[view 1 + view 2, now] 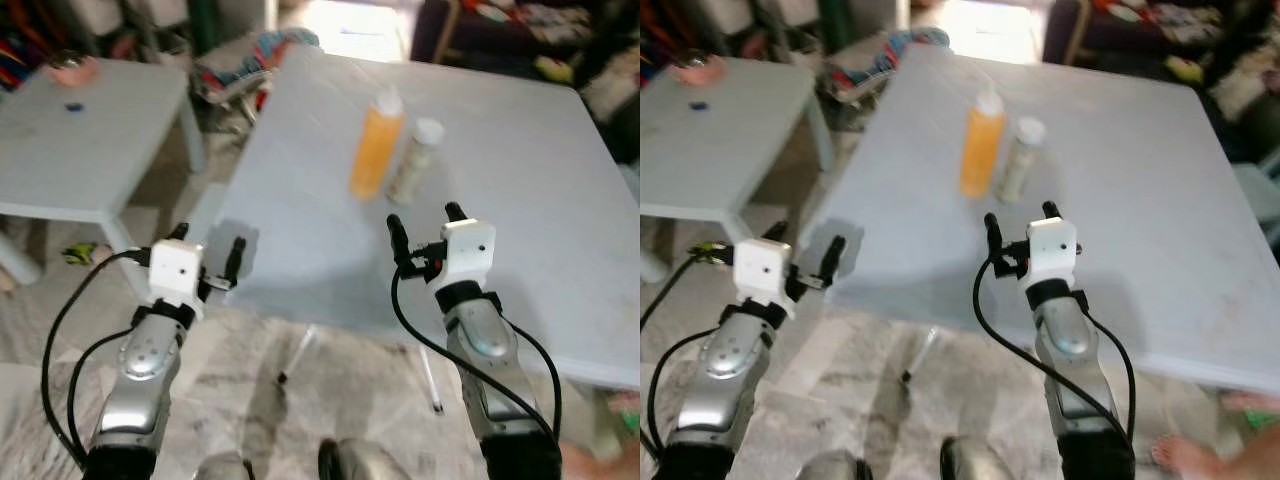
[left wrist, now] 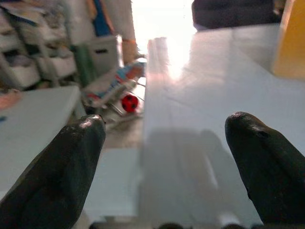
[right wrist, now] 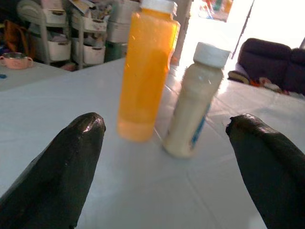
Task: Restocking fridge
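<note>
Head view: orange bottle (image 1: 377, 147) & cream bottle (image 1: 414, 160) upright, side by side mid big table (image 1: 540, 190), right gripper (image 1: 426, 226) just short of them, left gripper (image 1: 208, 250) at table's near-left edge; wrist views: both grippers' jaws wide apart, holding nothing.

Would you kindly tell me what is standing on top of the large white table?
On the large white table stand an orange bottle and a smaller cream bottle, side by side, both capped. The right claw hovers open before them.
</note>
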Robot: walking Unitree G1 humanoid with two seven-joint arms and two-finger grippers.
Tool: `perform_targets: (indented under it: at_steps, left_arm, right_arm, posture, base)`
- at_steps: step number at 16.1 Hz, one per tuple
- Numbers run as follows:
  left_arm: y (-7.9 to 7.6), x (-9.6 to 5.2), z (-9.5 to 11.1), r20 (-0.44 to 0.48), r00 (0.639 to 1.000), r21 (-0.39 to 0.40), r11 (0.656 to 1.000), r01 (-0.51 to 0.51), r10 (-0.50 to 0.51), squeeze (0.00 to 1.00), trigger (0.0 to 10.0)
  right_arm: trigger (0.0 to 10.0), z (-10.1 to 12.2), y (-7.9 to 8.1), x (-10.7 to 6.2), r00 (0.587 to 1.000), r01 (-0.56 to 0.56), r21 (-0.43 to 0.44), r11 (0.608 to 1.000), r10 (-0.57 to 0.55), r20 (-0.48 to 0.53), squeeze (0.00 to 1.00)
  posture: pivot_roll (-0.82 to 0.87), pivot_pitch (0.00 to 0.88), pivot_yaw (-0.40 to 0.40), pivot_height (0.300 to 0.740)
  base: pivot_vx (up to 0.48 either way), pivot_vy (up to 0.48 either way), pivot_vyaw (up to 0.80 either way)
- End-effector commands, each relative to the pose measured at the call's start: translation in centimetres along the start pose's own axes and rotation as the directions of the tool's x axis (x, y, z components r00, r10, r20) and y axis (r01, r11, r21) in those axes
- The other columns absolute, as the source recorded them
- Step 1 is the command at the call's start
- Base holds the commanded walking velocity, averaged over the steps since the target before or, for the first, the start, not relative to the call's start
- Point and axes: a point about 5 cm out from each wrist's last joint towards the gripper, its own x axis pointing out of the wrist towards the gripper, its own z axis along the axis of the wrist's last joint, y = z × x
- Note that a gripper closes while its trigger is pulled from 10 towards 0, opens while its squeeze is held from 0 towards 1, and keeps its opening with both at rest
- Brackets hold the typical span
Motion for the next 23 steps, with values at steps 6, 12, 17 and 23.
perform_targets:
  at_steps: [6, 12, 17, 23]
  left_arm:
    - [-0.2, 0.4, 0.7, 0.029, 0.999, -0.045, 0.999, -0.011, 0.012, 0.0, 10.0]
    - [-0.1, 0.3, 0.7, 0.026, 1.0, -0.04, 0.999, -0.011, 0.012, 0.0, 10.0]
    - [-0.4, 0.4, 0.8, 0.026, 1.0, -0.039, 0.999, 0.002, -0.001, 0.0, 10.0]
    - [-0.5, 0.6, 0.8, 0.028, 1.0, -0.033, 0.999, 0.013, -0.012, 0.0, 10.0]
  right_arm:
    - [10.0, -0.1, 0.9, -0.5, 0.998, -0.056, -0.012, 0.998, 0.056, -0.007, 0.0]
    - [10.0, -0.2, 1.8, -0.7, 0.995, -0.098, -0.035, 0.995, 0.098, -0.003, 0.0]
    - [10.0, 2.0, 0.7, 0.9, 0.995, -0.026, -0.105, 0.994, 0.036, 0.092, 0.0]
    - [10.0, 3.3, -0.1, 2.3, 0.989, -0.034, -0.099, 0.995, 0.048, 0.142, 1.0]
  posture:
    - [0.0, 0.076, -0.059, 0.74]
    - [0.0, 0.081, -0.059, 0.74]
    - [0.01, 0.087, -0.054, 0.74]
    - [0.01, 0.09, -0.049, 0.74]
  base:
    - [0.249, 0.0, 0.0]
    - [0.0, 0.0, 0.0]
    - [0.0, 0.0, 0.0]
    - [0.0, 0.0, 0.0]
